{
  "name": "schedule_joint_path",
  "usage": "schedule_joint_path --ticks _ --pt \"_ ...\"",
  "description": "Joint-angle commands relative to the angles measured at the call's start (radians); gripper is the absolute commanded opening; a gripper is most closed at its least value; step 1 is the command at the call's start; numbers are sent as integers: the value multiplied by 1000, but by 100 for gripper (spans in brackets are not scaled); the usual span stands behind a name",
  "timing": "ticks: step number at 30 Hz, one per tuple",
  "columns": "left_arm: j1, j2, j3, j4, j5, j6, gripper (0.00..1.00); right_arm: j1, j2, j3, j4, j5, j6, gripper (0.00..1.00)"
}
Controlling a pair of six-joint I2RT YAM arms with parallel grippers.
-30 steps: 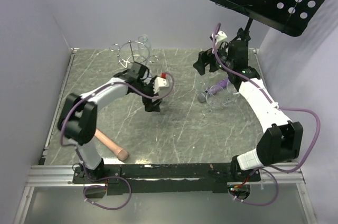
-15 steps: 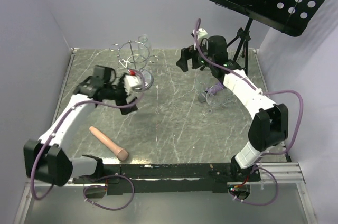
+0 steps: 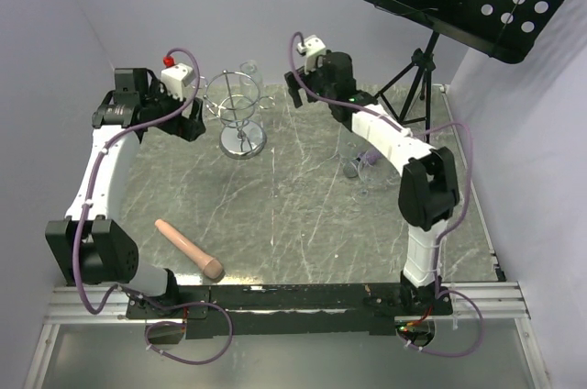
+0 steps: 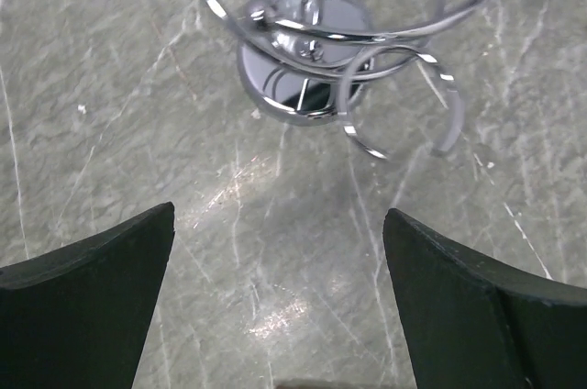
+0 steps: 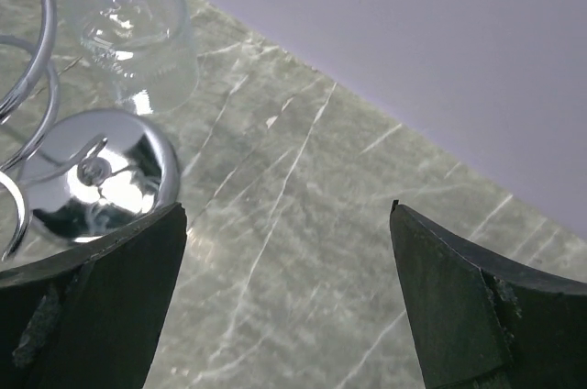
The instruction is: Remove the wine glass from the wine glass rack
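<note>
Top external view: on the marbled table [image 3: 303, 224] the wine glass rack [image 3: 237, 106] is flanked by both pincers, with the left gripper [image 3: 190, 123] just beside it on one side and the right gripper [image 3: 295, 91] near it on the other. Both are spread wide and nothing is held. The wine glass [image 5: 138, 31] is seen hanging bowl-down, ahead and to the left of the right pincer's open fingers. Thin, light, slippery, breakable glass is to be expected. The stem is judged the safest hold, squeezed gently.

top view high behind, facing down on the table [image 3: 303, 215], wrist views close, all sharing the wine glass rack [image 3: 243, 142]
</note>
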Motion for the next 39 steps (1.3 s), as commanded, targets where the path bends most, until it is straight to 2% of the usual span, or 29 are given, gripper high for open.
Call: schedule_joint_path --ticks 1,6,12,24,32,39 --pt "10 18 67 -1 -9 -17 100 28 66 114 95 79 -62 98" --pt "8 43 92 2 -25 -21 100 37 140 172 113 89 -95 98" --pt "-4 66 109 10 -163 -12 100 60 180 209 119 52 -110 99" --pt "2 116 142 100 -299 -63 100 142 71 72 113 13 -171 99" --pt "7 141 198 106 -288 -124 100 192 -1 -29 98 27 -188 99" --pt "10 138 182 132 -281 -137 100 244 -58 -87 73 53 -162 99"
